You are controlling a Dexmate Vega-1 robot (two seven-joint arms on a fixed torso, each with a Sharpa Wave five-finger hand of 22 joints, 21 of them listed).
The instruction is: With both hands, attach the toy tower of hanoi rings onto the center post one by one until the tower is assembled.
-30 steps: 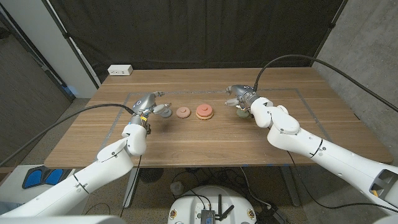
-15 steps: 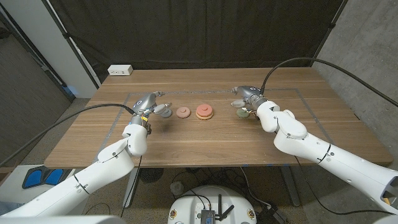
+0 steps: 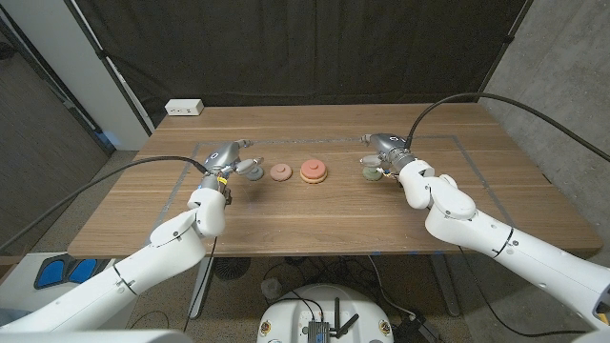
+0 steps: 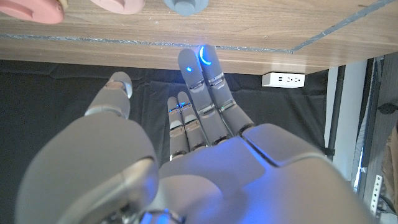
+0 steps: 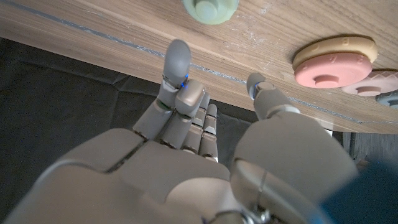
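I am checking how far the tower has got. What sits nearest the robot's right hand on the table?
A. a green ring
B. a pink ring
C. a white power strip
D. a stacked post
A: the green ring lies on the table just beside the right hand, while the pink ring lies nearer the left hand.

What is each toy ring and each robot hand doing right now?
Left hand: holds nothing, fingers extended, beside the blue-grey ring.
Right hand: holds nothing, beside the green ring.
Blue-grey ring: lying loose on the table.
Pink ring: lying loose on the table.
Green ring: lying loose on the table.
Tower: partly built, two rings stacked.
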